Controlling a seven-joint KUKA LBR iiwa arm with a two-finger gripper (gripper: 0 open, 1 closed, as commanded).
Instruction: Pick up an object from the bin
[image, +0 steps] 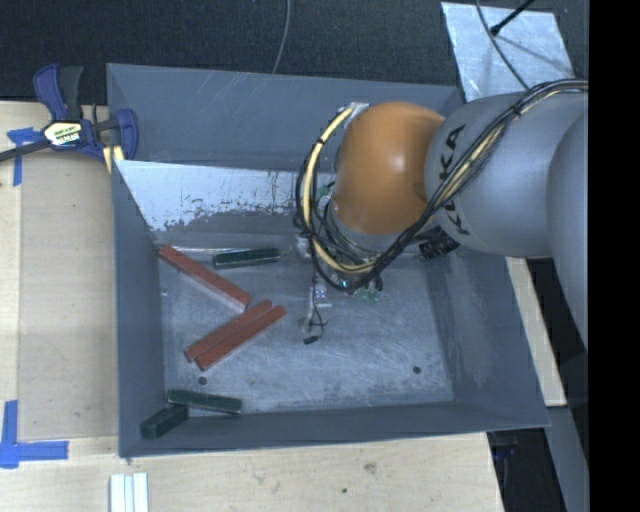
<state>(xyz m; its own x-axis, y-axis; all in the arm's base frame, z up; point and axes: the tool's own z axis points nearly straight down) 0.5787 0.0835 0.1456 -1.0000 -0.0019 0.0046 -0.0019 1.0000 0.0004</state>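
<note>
My gripper (317, 315) hangs below the arm's orange cover, over the bin floor near the middle. Just left of it lies a pair of red-brown bars (235, 335), side by side and slanting up to the right, their upper end close to the gripper. A single red-brown bar (203, 275) slants the other way above them. A short dark green bar (246, 258) lies by the back wall, left of the arm. Nothing shows held in the gripper.
Two dark green bars (190, 410) lie in the front left corner, one along the front wall and one angled. The arm and its cables cover the bin's back right part. Bare floor lies to the right of and in front of the gripper.
</note>
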